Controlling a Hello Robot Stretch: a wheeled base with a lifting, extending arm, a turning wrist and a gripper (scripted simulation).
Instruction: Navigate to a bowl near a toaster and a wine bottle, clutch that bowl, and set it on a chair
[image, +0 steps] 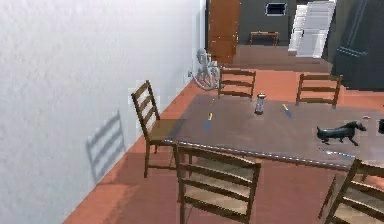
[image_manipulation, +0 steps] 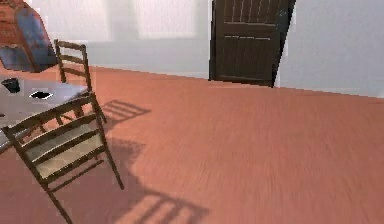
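While the hunt for the bowl seems hardly begun, the robot faces a dining table (image: 250, 135) ringed by wooden chairs (image: 152, 120), likely spots for the later set-down. On the table lie a dark dog figure (image: 340, 132) and a small grey cup-like thing (image: 260, 103); in the arm side view its corner carries a dark cup (image_manipulation: 10, 86) and a dark-and-white blob (image_manipulation: 40, 95), too small to name. Where the bowl stands and how it looks cannot be told. Finding, grasping and placing all appear left. The gripper's state cannot be told either.
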